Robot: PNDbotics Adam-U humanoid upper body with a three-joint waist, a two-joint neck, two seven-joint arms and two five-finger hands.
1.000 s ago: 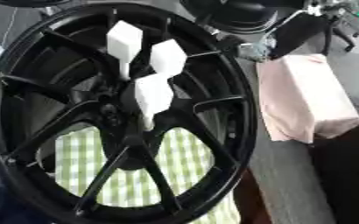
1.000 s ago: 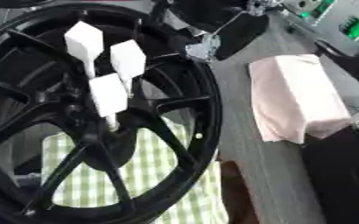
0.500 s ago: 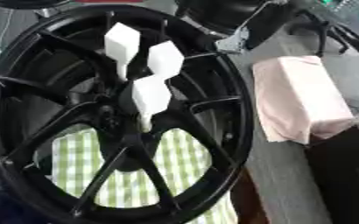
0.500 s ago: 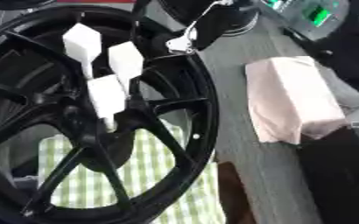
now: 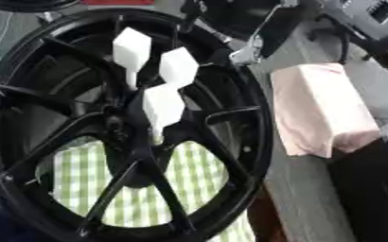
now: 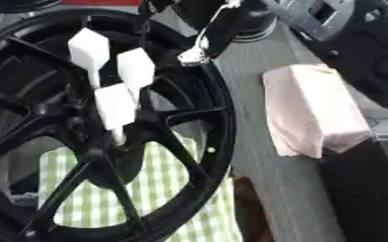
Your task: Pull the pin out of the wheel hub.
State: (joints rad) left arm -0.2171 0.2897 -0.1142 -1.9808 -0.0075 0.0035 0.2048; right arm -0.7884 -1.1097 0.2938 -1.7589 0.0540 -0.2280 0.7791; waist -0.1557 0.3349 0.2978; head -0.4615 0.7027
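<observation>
We see the black wheel hub (image 5: 230,156) filling the left and centre of the frame, standing over a green checked cloth (image 5: 139,194). Three white pins (image 5: 163,105) stick out of its centre. At upper right our right hand (image 6: 210,35) reaches over the rim; we cannot tell how its fingers stand. A pink folded cloth (image 5: 317,108) lies at right.

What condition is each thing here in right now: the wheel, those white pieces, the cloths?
Wheel: tilted, spokes facing the camera.
White pins: three, all seated in the hub, none pulled.
Checked cloth: flat beneath the wheel, seen between spokes.
Pink cloth: folded, beside the wheel, apart from it.
Robot hand: at upper right, over the rim.
</observation>
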